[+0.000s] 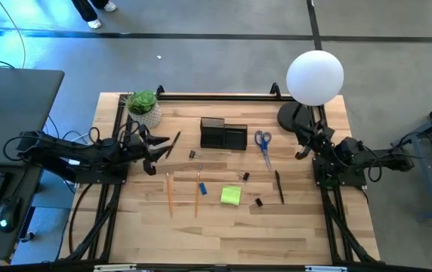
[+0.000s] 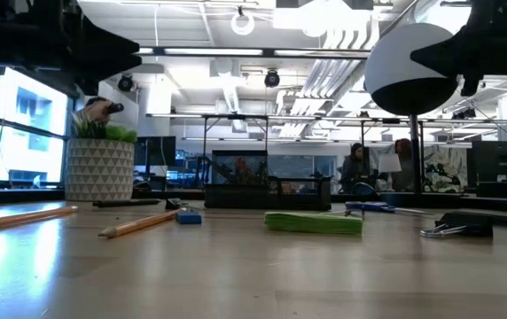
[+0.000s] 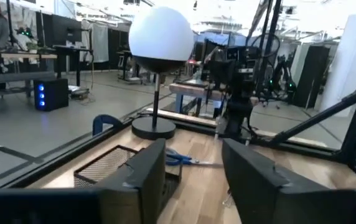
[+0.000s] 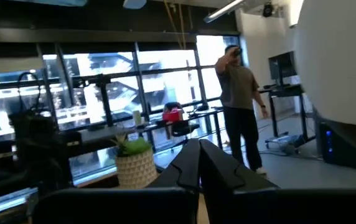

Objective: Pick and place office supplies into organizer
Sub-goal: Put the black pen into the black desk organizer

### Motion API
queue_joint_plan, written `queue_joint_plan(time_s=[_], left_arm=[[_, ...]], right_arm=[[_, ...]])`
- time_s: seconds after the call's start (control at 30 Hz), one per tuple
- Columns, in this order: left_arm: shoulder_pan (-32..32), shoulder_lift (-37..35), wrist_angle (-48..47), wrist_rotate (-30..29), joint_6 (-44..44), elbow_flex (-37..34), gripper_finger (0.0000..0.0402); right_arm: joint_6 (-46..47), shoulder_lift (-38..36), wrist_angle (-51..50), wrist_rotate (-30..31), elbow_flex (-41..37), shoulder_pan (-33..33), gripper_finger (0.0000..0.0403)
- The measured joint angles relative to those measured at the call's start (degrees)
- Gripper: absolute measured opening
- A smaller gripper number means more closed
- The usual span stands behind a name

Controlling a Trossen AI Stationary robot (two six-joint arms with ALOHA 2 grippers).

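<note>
Wooden tabletop [image 1: 223, 234], lab room beyond.
- Black mesh organizer [image 1: 223, 134]: near the far edge, centre.
- Blue-handled scissors [image 1: 263, 144]: just right of the organizer.
- Yellow-green sticky note pad [image 1: 230, 196]: mid-table.
- Two orange pencils [image 1: 169, 194], [image 1: 198, 196]: left of the pad, the second with a small blue piece [image 1: 200, 188] beside it.
- Binder clips [image 1: 257, 202], [image 1: 243, 176]: near the pad.
- Dark pen [image 1: 279, 186]: right of the pad.
- Potted plant [image 1: 144, 108]: far left corner.
- Globe lamp [image 1: 314, 78]: far right corner.
- Left gripper [image 3: 193, 168]: beside the plant, fingers [image 3: 142, 180] spread, empty.
- Right gripper [image 4: 198, 167]: moving by the lamp base, fingers pressed together, empty.
</note>
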Motion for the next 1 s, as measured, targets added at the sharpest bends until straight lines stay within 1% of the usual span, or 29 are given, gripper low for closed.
queue_joint_plan(time_s=[0.07,0.13,0.23,0.3,0.43,0.5,0.6,0.63,0.7,0.8,0.87,1.0], left_arm=[[0.0,2.3,2.4,0.0,0.2,0.0,0.0167],[0.0,4.6,2.6,0.0,1.1,0.7,0.0173],[0.0,8.2,0.8,-0.8,1.3,2.9,0.0173],[0.0,10.9,-2.2,-3.1,-0.2,5.1,0.0167],[0.0,16.3,-12.4,-8.4,-5.0,10.6,0.0152],[0.0,19.0,-20.3,-10.8,-7.2,14.4,0.0145],[0.0,23.4,-32.5,-16.0,-12.9,20.4,0.0139],[0.0,24.7,-35.8,-16.8,-14.7,22.2,0.0138],[0.0,27.1,-40.7,-16.8,-16.5,25.7,0.0140],[0.0,29.9,-45.2,-15.4,-17.0,29.1,0.0142],[0.0,31.7,-48.4,-15.0,-18.8,30.1,0.0142],[1.3,34.7,-53.2,-15.2,-22.6,30.2,0.0142]], right_arm=[[0.2,0.8,0.9,-3.9,0.0,-0.5,0.0010],[0.2,1.9,0.9,-7.3,0.0,-0.5,0.0021],[1.0,4.5,1.8,-8.0,0.0,-0.4,0.0045],[2.2,6.7,2.9,-7.9,0.0,-0.4,0.0064],[4.1,12.0,6.9,-7.9,0.0,-0.4,0.0099],[4.4,14.7,9.3,-7.9,0.0,-0.4,0.0113],[5.6,18.2,12.2,-8.5,0.0,-0.4,0.0128],[5.6,19.2,12.6,-8.7,0.0,-0.4,0.0131],[5.6,20.8,13.2,-8.8,0.0,-0.4,0.0135],[6.7,22.7,13.5,-8.8,0.1,-0.4,0.0134],[7.5,24.0,13.2,-9.3,0.8,-0.4,0.0132],[8.0,27.5,12.1,-12.5,4.7,-0.4,0.0128]])
